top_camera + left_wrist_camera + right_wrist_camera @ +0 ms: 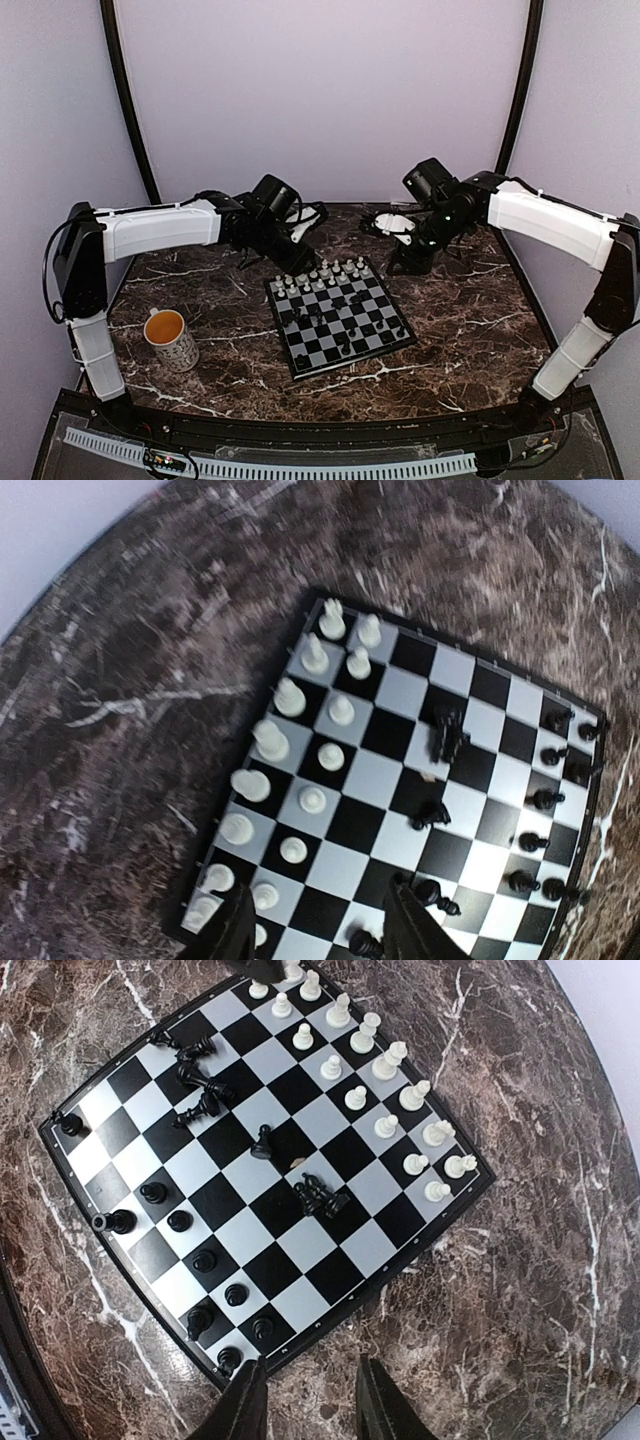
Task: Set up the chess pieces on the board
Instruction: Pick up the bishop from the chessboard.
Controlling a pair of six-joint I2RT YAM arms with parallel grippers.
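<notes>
The board (pixel 338 312) lies at the table's middle. White chess pieces (pixel 290 697) stand in two rows along its far edge. Black chess pieces (pixel 180 1221) stand along the near edge, and several black ones (pixel 318 1197) lie tipped over in the middle squares. My left gripper (pixel 320 930) hangs open over the board's white end (pixel 296 256), with a white pawn close to its left finger and nothing between the fingers. My right gripper (pixel 305 1405) is open and empty above the marble just off the board's right edge (pixel 404 262).
A patterned mug (pixel 171 338) with an orange interior stands on the marble tabletop (pixel 470 320) left of the board, close to the left arm's base. A curved dark frame and pale walls close off the back of the table.
</notes>
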